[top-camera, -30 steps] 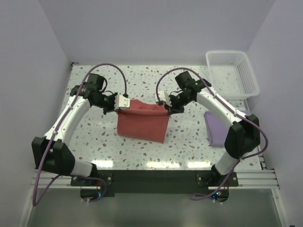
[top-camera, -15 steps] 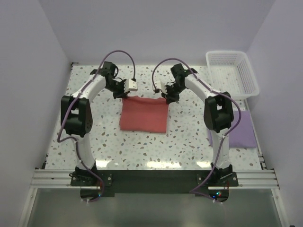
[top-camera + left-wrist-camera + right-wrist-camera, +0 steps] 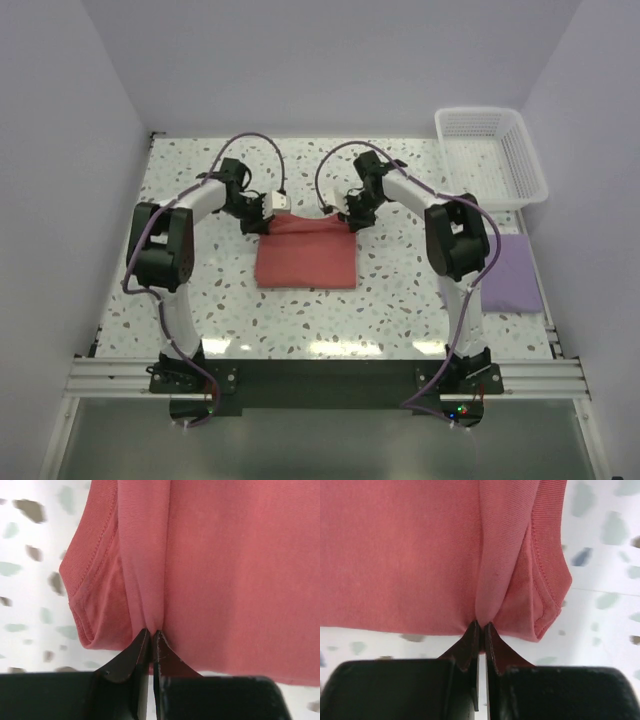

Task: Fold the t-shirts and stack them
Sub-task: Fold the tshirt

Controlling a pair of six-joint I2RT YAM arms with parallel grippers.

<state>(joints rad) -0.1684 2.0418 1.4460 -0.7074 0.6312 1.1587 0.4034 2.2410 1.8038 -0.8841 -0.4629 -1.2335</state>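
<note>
While left pincer (image 3: 151, 631) and right pincer (image 3: 482, 625) pinch salmon t-shirt (image 3: 305, 257), speckled table (image 3: 400, 290) looks walled-in.

Salmon t-shirt (image 3: 225, 570): matt, fine-knit cloth

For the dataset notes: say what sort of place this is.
Probably a robot lab cell: left arm and right arm bolted at the edge of a speckled table, plain pale walls around it, and only props: a red t-shirt, a folded lavender t-shirt, a white basket.
</note>
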